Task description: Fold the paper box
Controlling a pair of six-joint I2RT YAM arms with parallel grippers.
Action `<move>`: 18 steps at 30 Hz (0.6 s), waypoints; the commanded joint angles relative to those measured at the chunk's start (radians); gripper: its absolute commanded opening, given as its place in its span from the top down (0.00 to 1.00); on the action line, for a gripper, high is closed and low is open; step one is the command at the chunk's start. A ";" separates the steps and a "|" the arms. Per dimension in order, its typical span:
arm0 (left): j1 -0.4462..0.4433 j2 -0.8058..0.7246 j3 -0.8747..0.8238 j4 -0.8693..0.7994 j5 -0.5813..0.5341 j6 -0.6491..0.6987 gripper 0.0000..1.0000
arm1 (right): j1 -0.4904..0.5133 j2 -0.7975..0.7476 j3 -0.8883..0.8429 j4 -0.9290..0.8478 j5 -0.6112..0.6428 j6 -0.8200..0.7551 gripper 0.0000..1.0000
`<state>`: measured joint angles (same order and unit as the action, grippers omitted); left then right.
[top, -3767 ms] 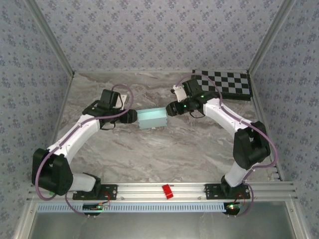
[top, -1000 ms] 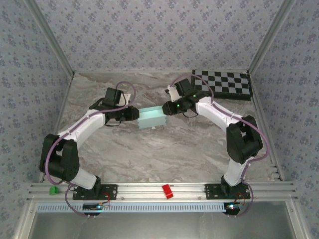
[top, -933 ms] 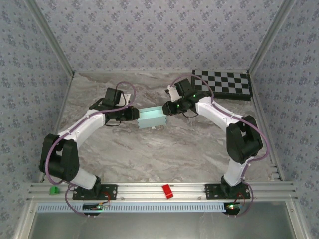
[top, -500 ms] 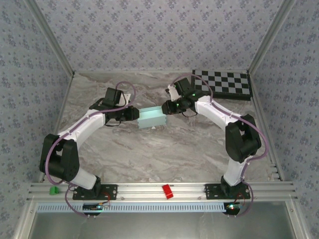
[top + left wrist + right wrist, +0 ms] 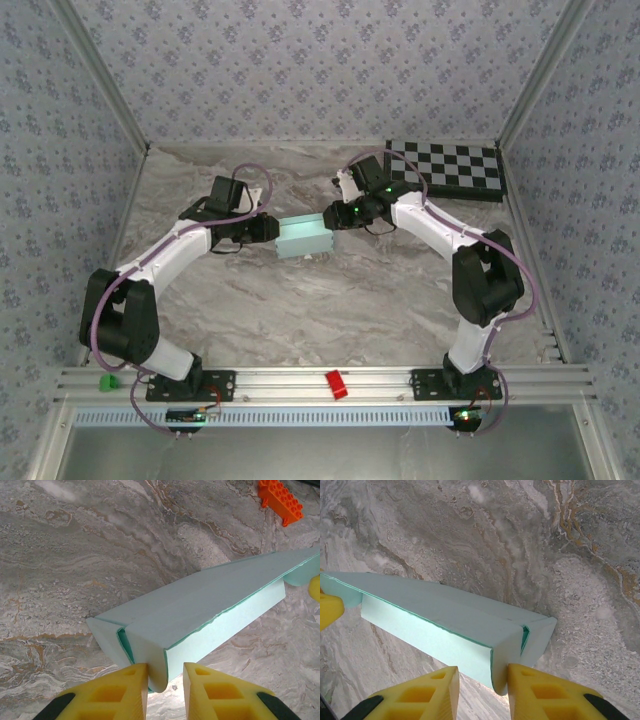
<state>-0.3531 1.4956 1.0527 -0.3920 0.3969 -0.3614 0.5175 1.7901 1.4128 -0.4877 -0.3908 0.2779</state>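
A grey-and-tan marbled tabletop is stretching across the enclosure, with walls papered in a small blue floral print rising on three sides and bare metal posts running up the far corners. A black-and-white checkerboard is lying flat in the far right corner, close against the back wall. Along the near edge, an aluminium rail is carrying a small red piece near its middle, while a green piece is sitting at its left end. In the left wrist view, an orange studded toy brick is resting on the marble at the upper right.
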 commanded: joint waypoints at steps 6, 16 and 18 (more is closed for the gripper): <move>0.005 0.008 0.020 0.019 0.028 -0.010 0.75 | 0.008 0.022 0.039 -0.003 -0.057 0.040 0.68; 0.005 0.002 0.012 0.022 0.028 -0.014 0.75 | 0.008 0.023 0.034 0.007 -0.068 0.060 0.69; 0.005 0.000 0.009 0.024 0.026 -0.016 0.75 | 0.010 0.022 0.032 0.008 -0.067 0.064 0.69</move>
<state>-0.3466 1.4956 1.0527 -0.3920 0.3969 -0.3683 0.5175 1.7992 1.4185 -0.4854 -0.4095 0.3256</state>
